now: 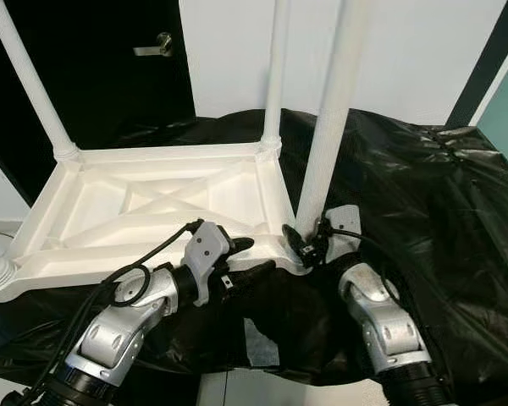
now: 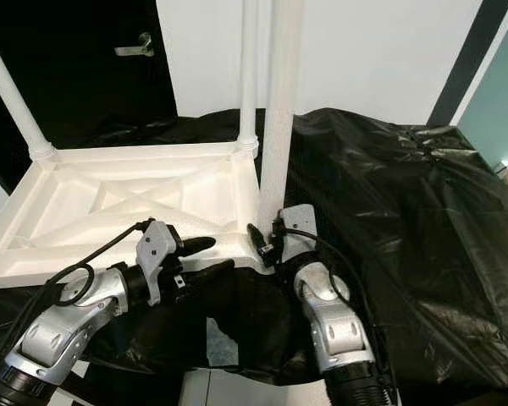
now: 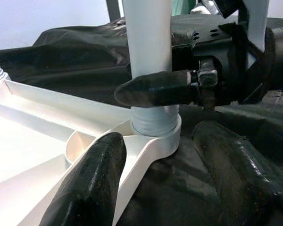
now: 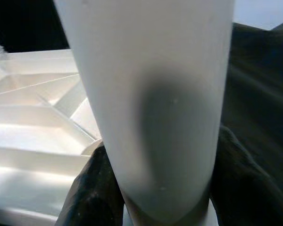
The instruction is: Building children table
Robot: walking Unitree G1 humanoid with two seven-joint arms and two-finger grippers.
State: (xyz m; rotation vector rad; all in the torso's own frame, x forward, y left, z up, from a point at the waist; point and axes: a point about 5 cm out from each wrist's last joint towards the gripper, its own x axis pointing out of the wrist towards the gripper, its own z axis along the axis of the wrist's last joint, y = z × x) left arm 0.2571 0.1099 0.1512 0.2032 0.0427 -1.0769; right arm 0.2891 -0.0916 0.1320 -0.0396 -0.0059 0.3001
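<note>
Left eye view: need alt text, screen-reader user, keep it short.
The right gripper clamps the base of a white table leg standing in the near right corner socket of an upside-down white plastic tabletop. The open left gripper straddles the tabletop's near rim, all on black plastic sheeting.

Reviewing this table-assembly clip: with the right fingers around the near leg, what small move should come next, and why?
Probably turn the near leg further into its corner socket. The right gripper is shut around the leg just above the socket, threads still show above the socket rim, and the left gripper straddles the edge of the upturned tabletop, open, beside that corner, seemingly steadying it.
</note>
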